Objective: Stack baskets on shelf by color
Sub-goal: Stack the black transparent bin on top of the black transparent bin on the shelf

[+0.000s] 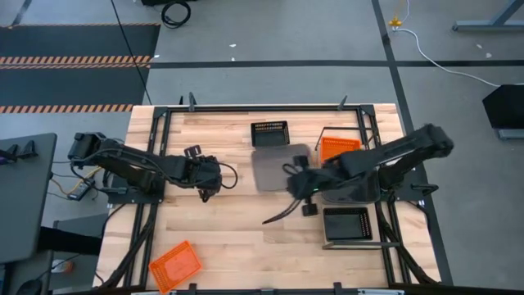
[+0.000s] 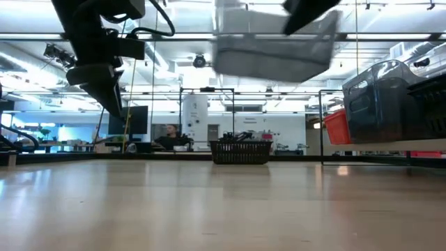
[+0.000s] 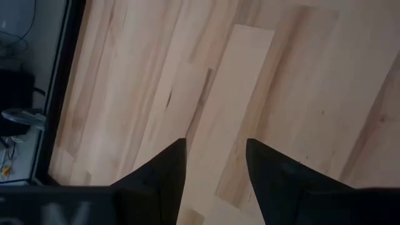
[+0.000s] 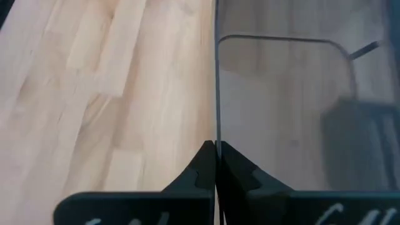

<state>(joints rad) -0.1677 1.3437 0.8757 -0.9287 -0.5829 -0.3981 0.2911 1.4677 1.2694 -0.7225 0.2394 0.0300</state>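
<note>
My right gripper (image 1: 300, 182) is shut on a dark grey basket (image 1: 281, 167), carried high over the table's middle and showing at the top of the low view as the grey basket (image 2: 275, 45). My left gripper (image 1: 206, 179) hovers open over bare tabletop left of centre, touching nothing. The shelf (image 2: 390, 144) stands at the right. It carries an orange basket (image 1: 338, 147), dark grey baskets (image 1: 354, 190) and a black basket (image 1: 348, 223). A black slatted basket (image 1: 270, 133) rests on its base near the far edge. Another orange basket (image 1: 174, 265) lies near the near left corner. My right gripper pinches the grey basket's thin side wall at its rim (image 4: 216, 134) between the two fingers, one finger inside the basket and one outside. The basket is lifted clear of the table and hangs out ahead of the fingers.
The shelf's dark metal frame (image 1: 385, 242) and the table's black rails (image 1: 155, 139) border the work area. Bare wood lies between the two grippers and along the near side. Beyond the far edge the low view shows the room, with a person (image 2: 171, 136) seated there.
</note>
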